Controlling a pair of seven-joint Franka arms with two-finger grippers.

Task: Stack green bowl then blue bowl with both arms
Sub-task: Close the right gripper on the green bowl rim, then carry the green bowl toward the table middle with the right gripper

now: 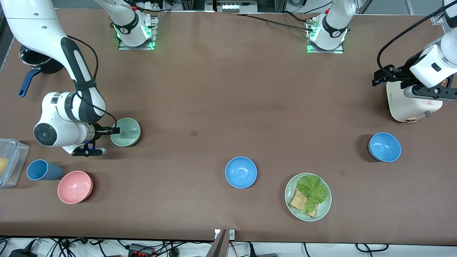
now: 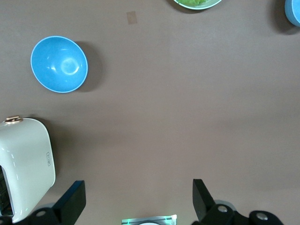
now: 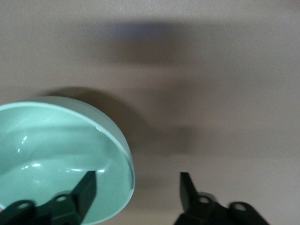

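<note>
The green bowl [image 1: 125, 132] [image 3: 56, 154] sits upright toward the right arm's end of the table. My right gripper [image 1: 114, 131] [image 3: 137, 178] is low at its rim and open: one finger is inside the bowl, the other outside, and neither touches the wall. One blue bowl [image 1: 241, 172] rests mid-table, nearer the front camera. Another blue bowl [image 1: 385, 147] [image 2: 59, 64] lies toward the left arm's end. My left gripper [image 1: 383, 76] [image 2: 138, 185] hangs open and empty above the table beside the toaster, and that arm waits.
A white toaster [image 1: 407, 103] [image 2: 23, 164] stands at the left arm's end. A pale-green plate [image 1: 323, 210] carries bread and lettuce. Near the green bowl are a pink bowl [image 1: 75, 187], a blue cup [image 1: 41, 170], a clear container [image 1: 9, 162] and a dark pot [image 1: 35, 64].
</note>
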